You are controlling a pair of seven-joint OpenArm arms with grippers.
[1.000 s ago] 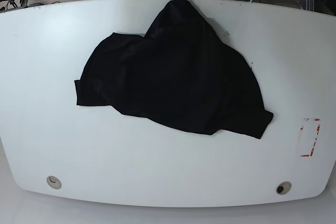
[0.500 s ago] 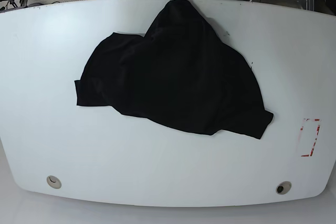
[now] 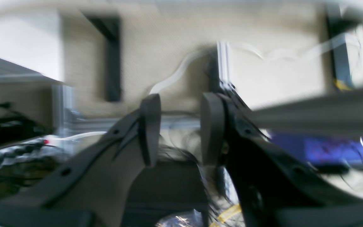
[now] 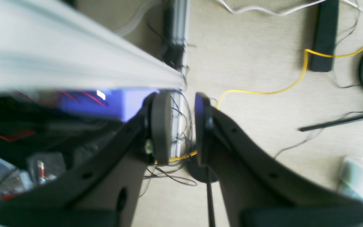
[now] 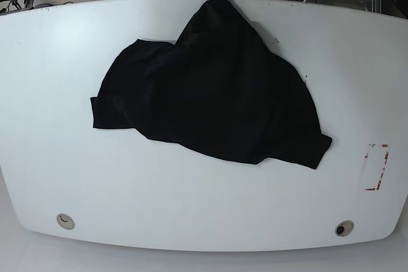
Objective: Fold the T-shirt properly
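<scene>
In the base view we see the T-shirt (image 5: 213, 90) lying crumpled and unfolded on the white surface (image 5: 191, 202), spread over its middle and upper part. One narrow peak of black fabric reaches up to the 12 o'clock edge of the surface, a sleeve-like corner points toward 9 o'clock, and another corner trails off toward 4 o'clock. No print shows on the side we can see. Toward 3 o'clock, well apart from the shirt, a red-and-white marking (image 5: 375, 167) sits on the surface, and two round holes (image 5: 64, 221) lie near the 6 o'clock edge, one at each end.

Neither arm appears in the base view, so we find both claws away from the shirt. In the left wrist view, which is blurred, our left claw (image 3: 180, 129) hangs over beige floor (image 3: 175, 47) and cables, its two fingers spread apart with an empty gap between them. A pale edge crosses at 3 o'clock; we cannot tell for sure what it is. In the right wrist view, our right claw (image 4: 183, 127) is likewise parted with nothing between the fingers, over carpeted floor with a yellow cable (image 4: 298, 82) running toward 1 o'clock. The shirt appears in neither wrist view, so neither claw touches it.
</scene>
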